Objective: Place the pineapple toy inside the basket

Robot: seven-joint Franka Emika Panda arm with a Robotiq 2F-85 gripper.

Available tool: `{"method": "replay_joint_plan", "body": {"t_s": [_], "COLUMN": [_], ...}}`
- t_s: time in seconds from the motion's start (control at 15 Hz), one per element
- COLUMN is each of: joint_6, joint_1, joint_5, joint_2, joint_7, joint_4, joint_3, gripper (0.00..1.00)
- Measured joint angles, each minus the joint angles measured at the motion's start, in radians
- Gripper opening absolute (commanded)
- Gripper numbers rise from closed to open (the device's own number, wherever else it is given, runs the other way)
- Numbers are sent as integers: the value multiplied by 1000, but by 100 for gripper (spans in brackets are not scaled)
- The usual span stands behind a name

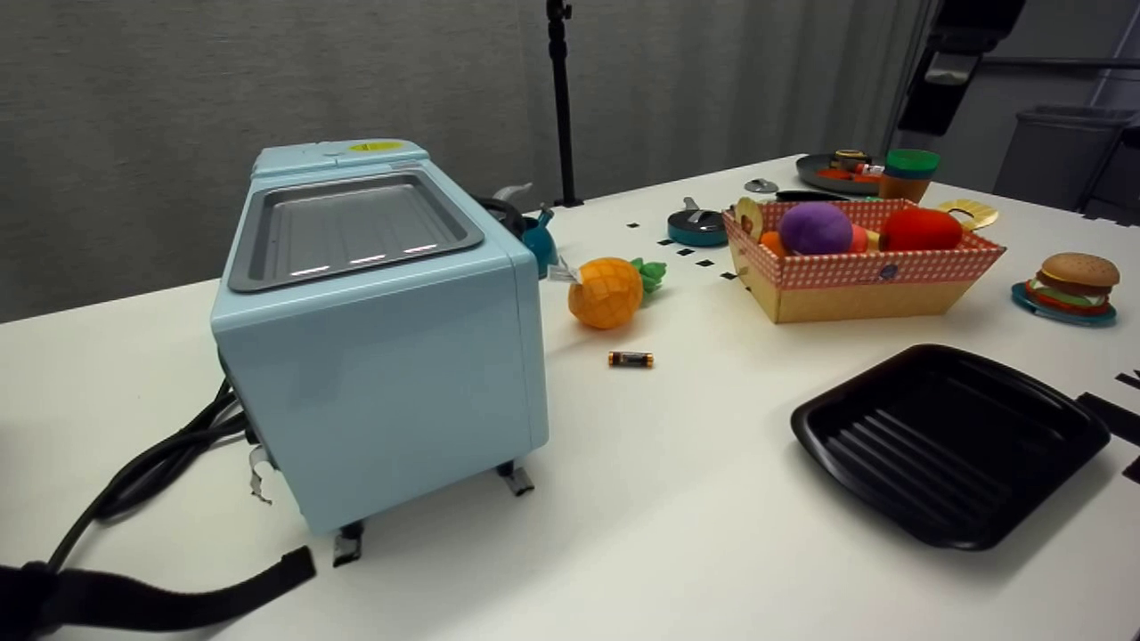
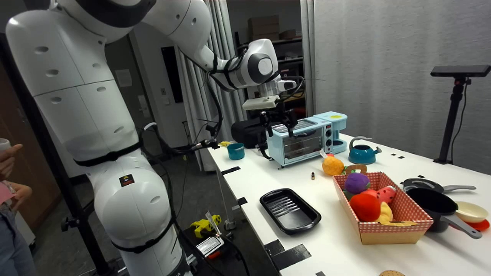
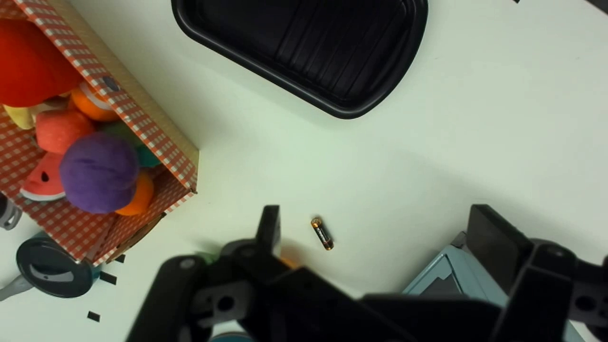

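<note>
The pineapple toy, orange-yellow with a green tuft, lies on its side on the white table by the oven in both exterior views (image 1: 606,294) (image 2: 333,166). In the wrist view only a sliver of it (image 3: 289,262) shows behind a finger. The light-tan basket with a red-checked lining stands in both exterior views (image 1: 864,304) (image 2: 389,238) and at the left of the wrist view (image 3: 145,105). It holds several plush toys. My gripper (image 2: 280,133) is open and empty above the table near the oven; its spread fingers show in the wrist view (image 3: 375,209).
A light-blue toaster oven (image 1: 427,374) stands beside the pineapple toy. A battery (image 1: 631,359) lies near the toy. A black ridged tray (image 2: 290,211) lies in front of the basket. A teal kettle (image 2: 362,154), pans (image 2: 433,207) and a toy burger (image 1: 1073,283) stand around.
</note>
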Motion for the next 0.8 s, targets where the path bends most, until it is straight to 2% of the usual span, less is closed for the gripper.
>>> {"method": "replay_joint_plan", "body": {"t_s": [0.4,0.8], "joint_6": [23,105], "joint_1": [0,0], "joint_5": [-61,-171], "joint_2": [41,208], "joint_7": [3,63], "joint_4": [35,184], "joint_3": [-1,-13], "gripper": [100,100]}}
